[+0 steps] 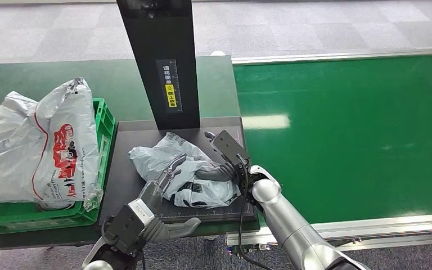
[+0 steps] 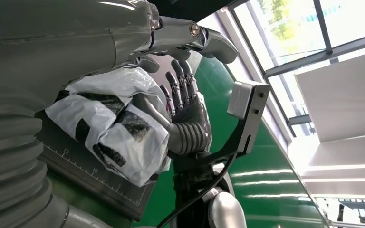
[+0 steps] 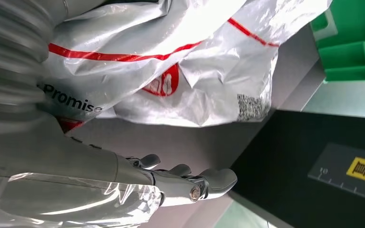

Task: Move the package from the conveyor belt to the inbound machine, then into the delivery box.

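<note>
Both hands, left (image 1: 166,183) and right (image 1: 222,170), hold package (image 1: 194,188) between them on machine plate (image 1: 129,180).

Bag word: "Promise" in dark letters on the white plastic bag (image 3: 171,71)
Plate ruler: "15" and "10" along the dark scale plate (image 2: 76,161)
Post label: yellow sign (image 1: 170,87) on the black post, characters too small to read

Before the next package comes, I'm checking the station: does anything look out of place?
The big white bag overfills the green crate, bulging above its rim. The small package lies crumpled on the machine platform, between both hands.
</note>
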